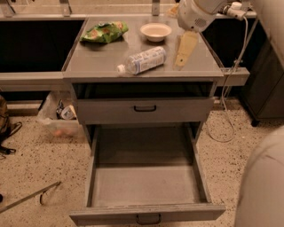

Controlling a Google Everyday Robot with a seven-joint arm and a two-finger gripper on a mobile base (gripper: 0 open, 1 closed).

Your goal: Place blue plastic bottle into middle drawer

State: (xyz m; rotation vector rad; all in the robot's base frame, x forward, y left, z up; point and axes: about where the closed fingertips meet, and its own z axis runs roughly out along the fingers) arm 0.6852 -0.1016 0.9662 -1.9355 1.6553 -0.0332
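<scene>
The blue plastic bottle [143,60] lies on its side on the grey cabinet top [102,60], white cap pointing left. My gripper [185,49] hangs over the top's right part, just right of the bottle and apart from it, under the white arm housing [197,13]. It holds nothing that I can see. The middle drawer [146,213] is pulled out wide at the bottom, and its grey floor is bare.
A green snack bag [104,32] and a white bowl [155,31] sit at the back of the top. A shut drawer front [145,110] is one level higher. A plastic bin [60,119] stands on the floor at left. A cable [230,88] hangs at right. A pale robot part [262,186] fills the lower right.
</scene>
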